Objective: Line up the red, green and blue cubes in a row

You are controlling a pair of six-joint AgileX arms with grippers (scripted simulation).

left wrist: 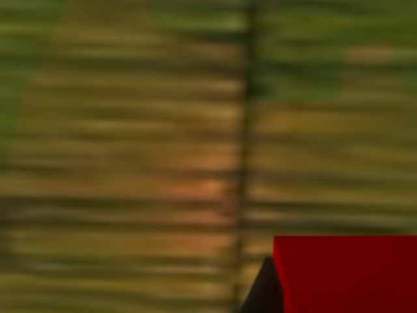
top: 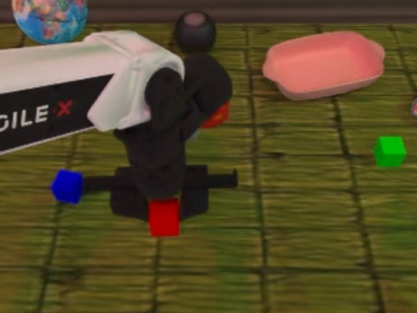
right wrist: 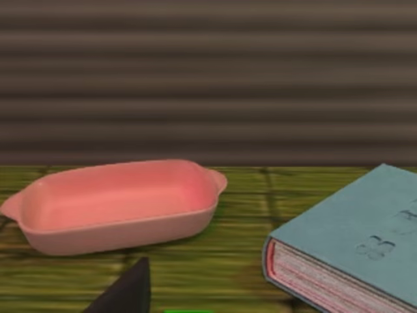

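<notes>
Top view looks down at a slant, sharing the pink dish (top: 322, 64) with the low, wall-facing right wrist view.

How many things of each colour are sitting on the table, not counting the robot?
Red: at least 2, the red cube at the left gripper and the red box behind the arm
Blue: 2, the blue cube and the blue book
Green: 1, the green cube
Pink: 1, the pink baking dish
Black: 1, the black ball
Many-coloured: 1, the globe
Total: at least 8

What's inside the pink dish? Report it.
Nothing shows inside the pink dish; the right wrist view shows a bare floor, though the near wall hides the strip just behind it.
</notes>
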